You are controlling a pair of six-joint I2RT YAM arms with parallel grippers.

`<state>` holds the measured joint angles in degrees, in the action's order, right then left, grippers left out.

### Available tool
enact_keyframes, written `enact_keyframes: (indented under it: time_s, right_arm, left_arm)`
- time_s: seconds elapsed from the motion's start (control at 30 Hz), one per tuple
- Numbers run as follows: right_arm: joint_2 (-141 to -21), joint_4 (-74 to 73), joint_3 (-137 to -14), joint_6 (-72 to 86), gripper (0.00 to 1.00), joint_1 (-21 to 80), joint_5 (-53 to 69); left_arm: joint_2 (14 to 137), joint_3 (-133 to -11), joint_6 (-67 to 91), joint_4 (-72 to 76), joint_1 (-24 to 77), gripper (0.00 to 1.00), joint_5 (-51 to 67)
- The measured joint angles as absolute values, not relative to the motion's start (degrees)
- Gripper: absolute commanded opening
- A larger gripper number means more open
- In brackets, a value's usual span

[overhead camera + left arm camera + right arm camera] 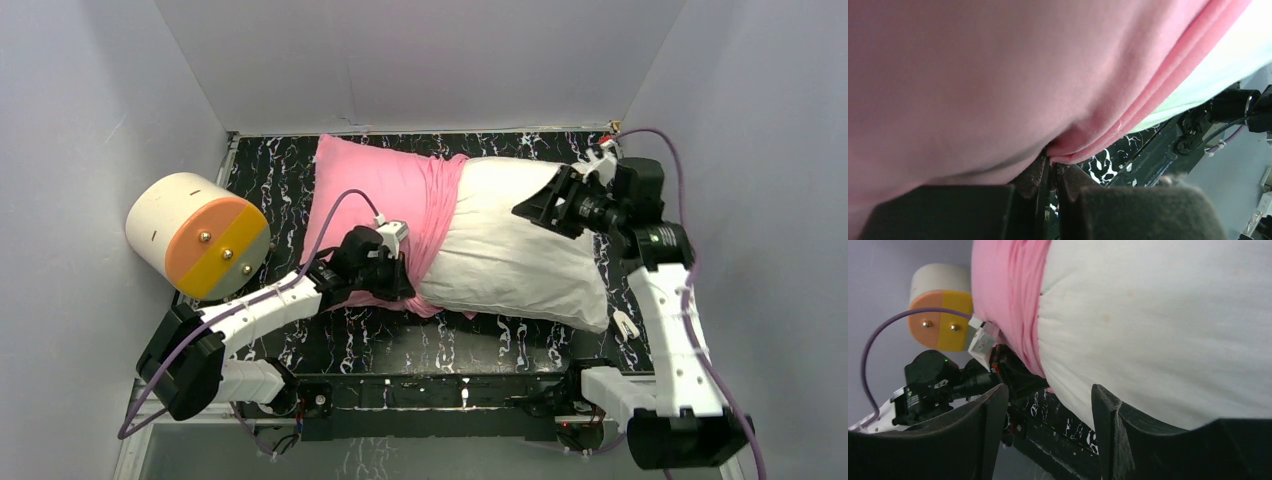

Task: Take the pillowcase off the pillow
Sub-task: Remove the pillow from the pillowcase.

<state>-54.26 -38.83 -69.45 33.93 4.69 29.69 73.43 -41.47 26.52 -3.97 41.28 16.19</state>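
The white pillow (pixel 520 255) lies across the table, its right half bare. The pink pillowcase (pixel 385 190) covers its left half, bunched in folds at the middle. My left gripper (pixel 402 283) is at the near edge of the bunched fabric. In the left wrist view it (pixel 1055 162) is shut on a fold of the pillowcase (pixel 973 75), with the pillow (pixel 1220 62) showing white beyond. My right gripper (pixel 527 210) hovers over the bare pillow. It (pixel 1048 402) stands open with nothing between its fingers, the pillow (pixel 1158 315) and pillowcase (pixel 1008 290) ahead of it.
A cream-and-orange cylinder (pixel 200 235) sits at the left beside the pillowcase, also in the right wrist view as the cylinder (pixel 940 305). Grey walls close in the left, back and right. The black marbled table (pixel 450 340) shows in front of the pillow.
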Motion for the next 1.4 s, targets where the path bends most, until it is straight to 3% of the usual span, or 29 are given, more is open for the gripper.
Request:
enact_keyframes:
  time_s: [0.2,0.37,0.5,0.67,0.87,0.93,1.03,1.07,1.13,1.23,1.27,1.4]
  right_arm:
    - [-63.94,-38.59,-61.32,30.04,0.71,8.01,28.49]
    - [-65.21,-35.46,-50.26,31.14,0.65,14.44,22.98]
    - [-62.87,-27.59,-39.90,34.79,0.60,17.17,19.77]
    - [-53.15,-20.67,-29.56,39.38,0.60,17.37,18.55]
    - [-49.54,-18.87,-27.22,41.71,0.61,17.47,16.62]
    - [-49.87,-18.94,-27.35,41.87,0.61,17.52,16.62]
    - [-51.03,-19.62,-28.47,41.82,0.62,17.65,16.49]
    - [-51.24,-19.81,-28.73,41.82,0.62,17.65,16.40]
    - [-51.24,-20.01,-28.86,41.76,0.62,17.67,16.32]
    - [-50.48,-20.58,-28.86,41.89,0.62,17.72,15.81]
    - [-50.15,-20.75,-28.86,41.95,0.62,17.74,15.64]
    - [-49.21,-22.55,-29.17,42.17,0.61,17.93,14.70]
  left_arm:
    - [72.62,-40.88,29.04,-2.83,45.84,0.02,13.47]
    - [70.52,-41.89,29.23,-5.39,49.28,0.56,10.90]
    - [67.37,-46.37,28.27,-11.86,50.46,0.84,7.57]
    - [64.10,-59.35,25.65,-19.03,50.37,0.98,0.30]
    - [72.27,-78.63,17.63,-21.98,50.04,0.98,-6.57]
    - [78.26,-83.31,14.76,-23.03,50.00,0.96,-8.14]
    - [88.47,-86.91,11.53,-25.12,49.98,0.82,-11.60]
    - [91.53,-87.55,11.05,-26.50,49.95,0.72,-13.34]
    - [97.14,-87.92,10.59,-28.53,49.84,0.43,-17.15]
    - [97.67,-85.34,11.68,-27.70,48.88,0.06,-20.71]
    - [96.07,-83.64,12.69,-26.92,48.18,0.00,-20.78]
    - [85.47,-74.39,16.97,-24.27,44.45,0.00,-17.91]
